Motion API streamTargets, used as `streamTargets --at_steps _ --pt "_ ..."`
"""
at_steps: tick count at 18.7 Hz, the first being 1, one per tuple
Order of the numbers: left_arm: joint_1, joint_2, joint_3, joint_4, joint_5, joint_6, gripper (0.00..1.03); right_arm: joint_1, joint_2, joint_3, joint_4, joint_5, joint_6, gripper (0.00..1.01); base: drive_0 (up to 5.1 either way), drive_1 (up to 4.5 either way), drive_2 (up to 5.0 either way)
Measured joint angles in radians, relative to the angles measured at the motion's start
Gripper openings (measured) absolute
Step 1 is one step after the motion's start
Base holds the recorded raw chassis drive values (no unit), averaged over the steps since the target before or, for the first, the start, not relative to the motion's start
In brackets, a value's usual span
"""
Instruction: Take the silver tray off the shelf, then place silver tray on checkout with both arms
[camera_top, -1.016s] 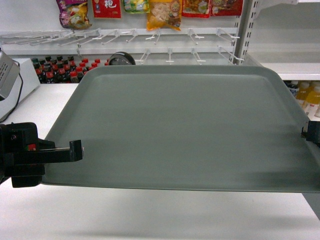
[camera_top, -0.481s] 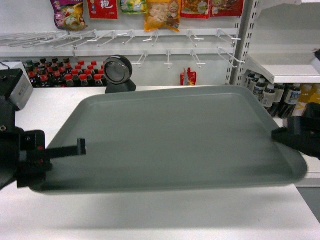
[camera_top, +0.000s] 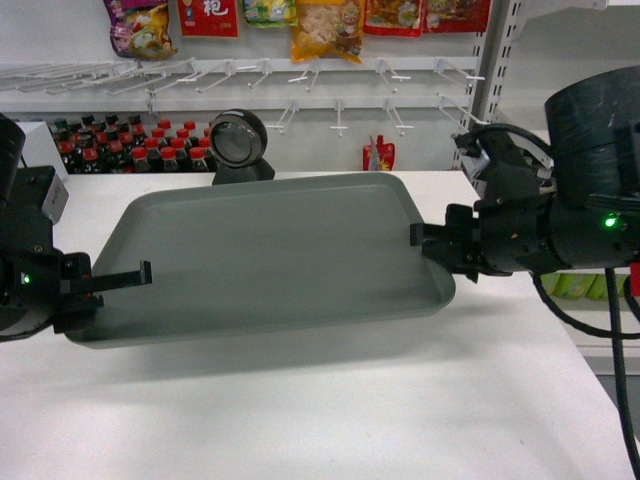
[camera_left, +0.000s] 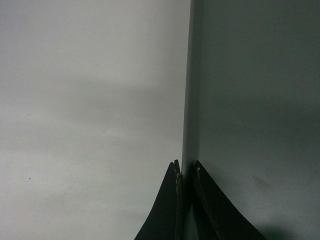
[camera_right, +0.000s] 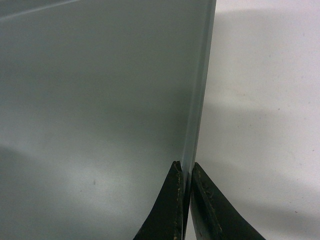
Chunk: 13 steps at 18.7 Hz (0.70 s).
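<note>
The silver tray (camera_top: 270, 255) hangs level a little above the white checkout (camera_top: 320, 420), with its shadow on the counter below. My left gripper (camera_top: 140, 275) is shut on the tray's left rim, and my right gripper (camera_top: 420, 237) is shut on the right rim. In the left wrist view the jaws of the left gripper (camera_left: 186, 167) pinch the rim (camera_left: 190, 100), with the counter (camera_left: 90, 100) to the left. In the right wrist view the right gripper (camera_right: 186, 170) clamps the tray (camera_right: 100, 100) edge beside the counter (camera_right: 265, 100). Store shelving (camera_top: 90, 100) stands behind; I cannot tell which board is the shelf.
A round black scanner (camera_top: 238, 140) stands on the counter just behind the tray. Rows of dark bottles (camera_top: 120, 145) line the back left. A small red item (camera_top: 377, 155) sits at the back, and snack bags (camera_top: 325, 25) hang above empty peg hooks (camera_top: 340, 110).
The tray has moved away from the camera and down towards the counter, held by both grippers. The right arm has come largely into the head view.
</note>
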Motion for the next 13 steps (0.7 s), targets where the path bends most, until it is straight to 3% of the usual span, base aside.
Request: streamTargets --at_steps 4,7,9,11,13 --pt "0.029 0.058 -0.005 0.071 0.035 0.082 0.03 0.035 0.071 0.004 0.009 0.125 0.006 0.03 0.0 0.0 0.0" --pt "0.028 0.086 -0.008 0.067 0.058 0.119 0.03 0.057 0.071 -0.037 0.01 0.208 0.005 0.03 0.0 0.0 0.0" --pt "0.02 0.116 -0.008 0.064 0.064 0.122 0.03 0.061 0.071 -0.059 0.011 0.242 -0.038 0.21 0.0 0.0 0.0" --pt "0.019 0.129 -0.007 0.052 0.077 0.12 0.03 0.066 0.071 -0.063 0.01 0.273 -0.05 0.41 0.0 0.0 0.0" --pt "0.018 0.13 0.001 0.035 0.068 0.134 0.19 0.062 0.053 -0.084 0.036 0.285 -0.05 0.61 0.0 0.0 0.0"
